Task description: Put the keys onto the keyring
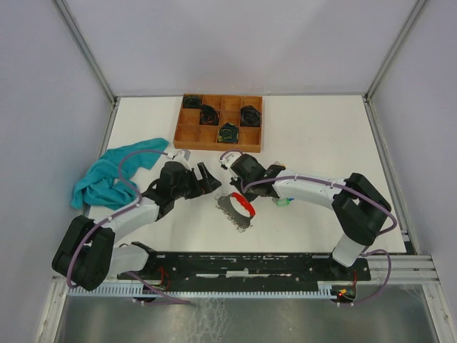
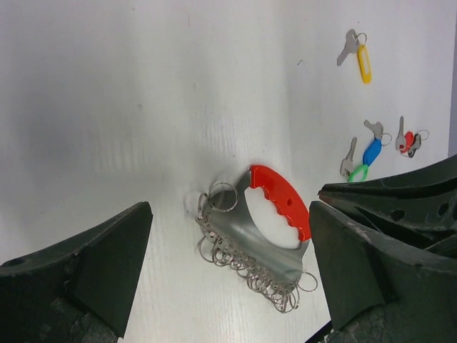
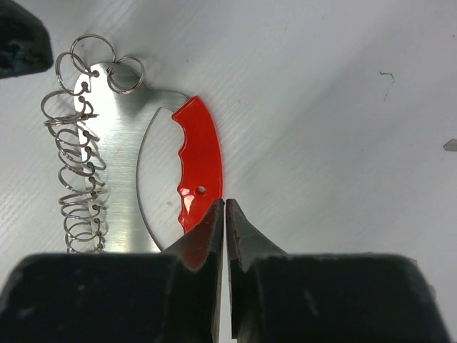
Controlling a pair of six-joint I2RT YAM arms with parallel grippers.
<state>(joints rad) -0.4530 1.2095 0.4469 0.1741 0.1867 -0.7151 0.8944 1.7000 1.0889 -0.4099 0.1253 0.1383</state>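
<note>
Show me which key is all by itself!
The small silver metal key with the yellow plastic tag. It lies alone, while the blue-tagged key, green-tagged key and red-tagged key huddle together.

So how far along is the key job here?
Nothing done: the yellow-tagged key, blue-tagged key and green-tagged key lie loose, away from the ring holder. In hand: neither gripper holds anything; the left gripper hangs open beside the holder, the right gripper is shut beside its red handle. Left: threading every key.
</note>
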